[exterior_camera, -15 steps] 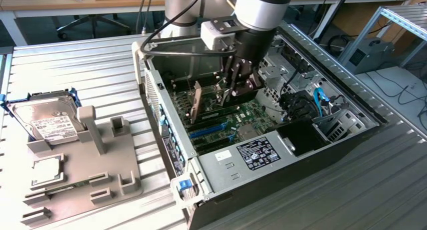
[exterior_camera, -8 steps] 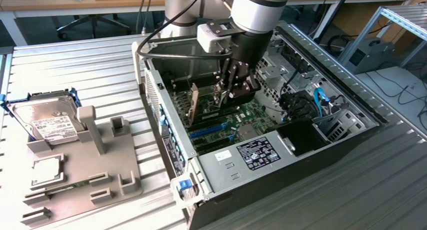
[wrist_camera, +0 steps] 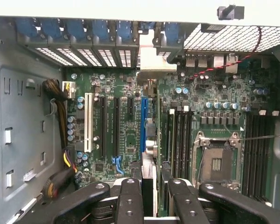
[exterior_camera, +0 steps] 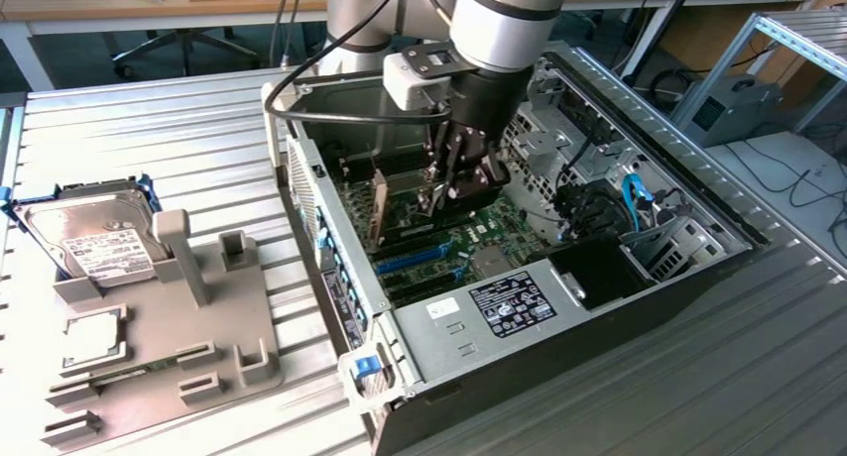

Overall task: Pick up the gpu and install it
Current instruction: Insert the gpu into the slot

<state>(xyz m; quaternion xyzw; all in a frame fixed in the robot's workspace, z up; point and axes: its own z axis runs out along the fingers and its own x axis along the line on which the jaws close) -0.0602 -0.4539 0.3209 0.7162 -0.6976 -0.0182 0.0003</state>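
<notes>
- The computer case [exterior_camera: 636, 322] lies on its side on the ribbed metal table [exterior_camera: 173, 139], open face up, and the arm [exterior_camera: 503, 30] comes straight down into it.
- Inside the case, the gripper [exterior_camera: 454, 190] is pinching the graphics card [wrist_camera: 149, 175] between its fingers [wrist_camera: 129, 191], one on each flat side (from the wrist view the card is edge-on, a thin dark strip).
- The card stands upright over the green motherboard [wrist_camera: 126, 135] on the case's floor, just beside the long blue slot [wrist_camera: 143, 121]. I cannot tell whether its lower edge touches the board.
- The pale metal end plate [wrist_camera: 151, 63] of the card sits close to the case's back wall, by the row of vented slot covers [wrist_camera: 84, 56].
- Outside the case, on the exterior view's left, a grey holder [exterior_camera: 173, 327] lies on the table with a hard drive [exterior_camera: 90, 233] at one end.
</notes>
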